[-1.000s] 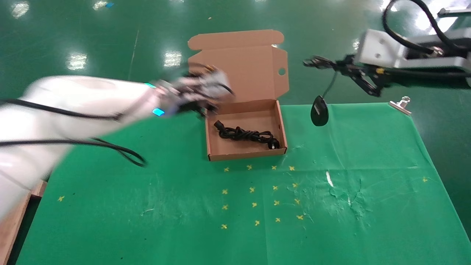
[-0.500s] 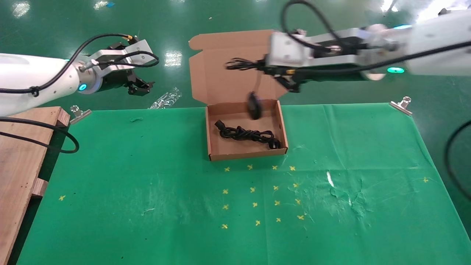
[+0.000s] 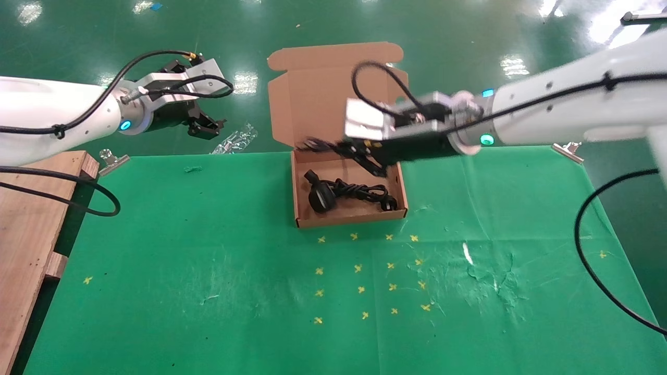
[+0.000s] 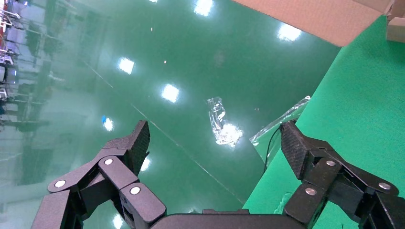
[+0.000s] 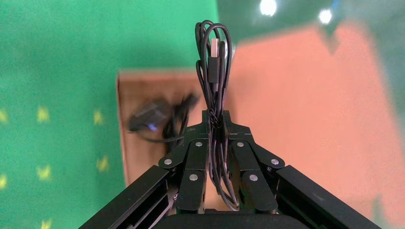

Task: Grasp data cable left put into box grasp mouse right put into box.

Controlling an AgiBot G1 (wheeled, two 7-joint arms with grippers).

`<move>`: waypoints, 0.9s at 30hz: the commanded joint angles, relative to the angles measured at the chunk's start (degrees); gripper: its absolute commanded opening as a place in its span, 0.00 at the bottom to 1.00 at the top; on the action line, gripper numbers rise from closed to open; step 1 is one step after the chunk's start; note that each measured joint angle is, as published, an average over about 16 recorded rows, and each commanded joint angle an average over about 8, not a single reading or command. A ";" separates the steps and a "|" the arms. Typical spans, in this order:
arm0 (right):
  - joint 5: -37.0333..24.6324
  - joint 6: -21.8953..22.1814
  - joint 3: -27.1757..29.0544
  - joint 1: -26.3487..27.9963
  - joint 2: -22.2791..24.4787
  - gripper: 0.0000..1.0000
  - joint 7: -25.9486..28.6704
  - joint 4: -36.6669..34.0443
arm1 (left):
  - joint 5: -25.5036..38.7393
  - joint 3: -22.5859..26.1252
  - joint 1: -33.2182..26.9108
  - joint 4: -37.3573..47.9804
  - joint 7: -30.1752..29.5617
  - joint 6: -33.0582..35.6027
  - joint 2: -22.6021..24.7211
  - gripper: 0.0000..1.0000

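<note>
1. Sitting at the far middle of the green table cloth (image 3: pixel 208 271) is the box (image 3: pixel 348 219), a shallow brown cardboard mailer whose flapped lid stands open behind the tray.
2. Inside the tray lies the data cable (image 3: pixel 359 192), a bundled thick black cord stretched across the floor of the box, with one plug end near the tray's right wall.
3. The mouse (image 3: pixel 319 198) is also in the tray, resting on the left part of the floor against the cable bundle; the right wrist view shows it (image 5: pixel 145 119) blurred, beside the cord.
4. The right gripper (image 3: pixel 325 146) hangs over the back edge of the tray, its arm reaching in from the right side.
5. In the right wrist view its fingers (image 5: pixel 200 157) are clenched on the coiled loops of the mouse's thin wire (image 5: pixel 215 62), whose plug end stands up among the loops.
6. The left gripper (image 3: pixel 206 125) is held off the table's far left edge, over the green floor, well apart from the box.
7. The left wrist view shows its fingers (image 4: pixel 133 143) spread wide with nothing between them.
8. A crumpled clear plastic wrapper (image 3: pixel 235 139) lies on the floor just behind the table, between the left gripper and the box.
</note>
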 commanded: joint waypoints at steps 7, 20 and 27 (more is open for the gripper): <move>-2.27 5.04 -0.50 -2.53 -1.16 0.00 -0.55 -6.23 | 0.02 0.00 0.00 -0.01 -0.02 0.00 0.00 1.00; -4.80 9.48 -1.25 -4.30 -2.34 1.00 -2.05 -9.54 | 0.01 -0.01 -0.03 0.06 -0.05 -0.05 -0.09 1.00; -4.30 8.89 -1.09 -4.22 -2.02 1.00 -1.73 -9.01 | 0.01 -0.01 -0.01 0.03 -0.03 -0.02 -0.06 1.00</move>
